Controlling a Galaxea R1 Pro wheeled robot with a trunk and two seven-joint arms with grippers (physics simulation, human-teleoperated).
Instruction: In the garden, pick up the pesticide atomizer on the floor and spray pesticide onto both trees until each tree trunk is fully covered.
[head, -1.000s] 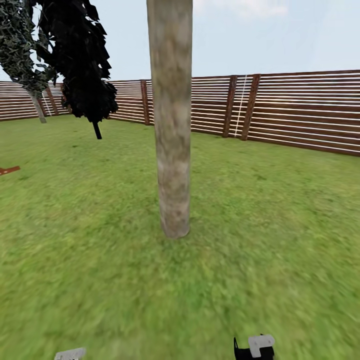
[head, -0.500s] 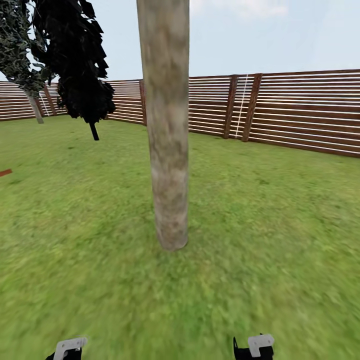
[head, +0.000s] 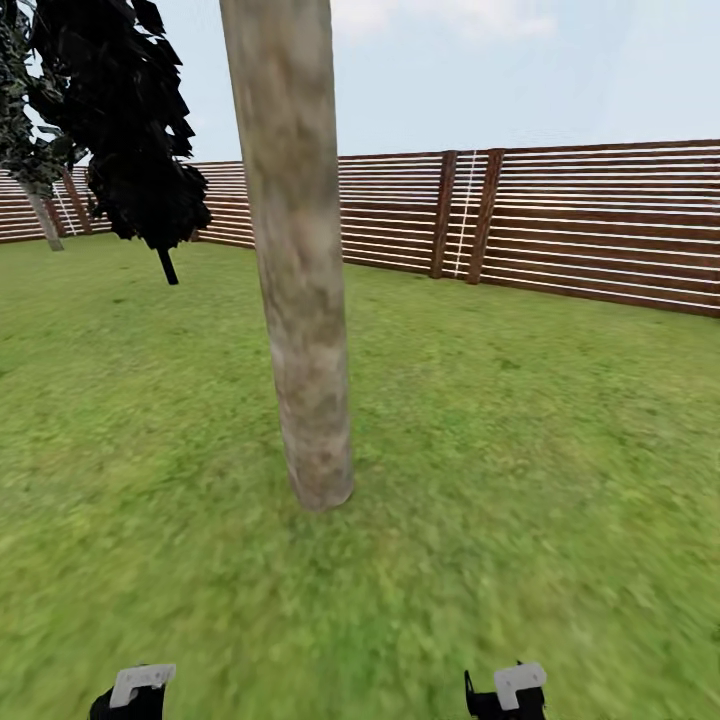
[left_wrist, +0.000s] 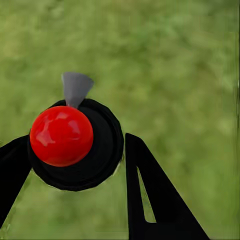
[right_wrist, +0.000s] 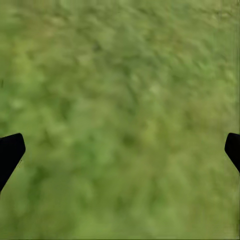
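With the pesticide atomizer (left_wrist: 75, 145) clamped between the fingers of the left gripper (left_wrist: 75, 165) and the right gripper (right_wrist: 120, 150) spread wide and empty, the tree trunk (head: 300, 330) standing ahead should be sprayed only once the nozzle is aimed at it.
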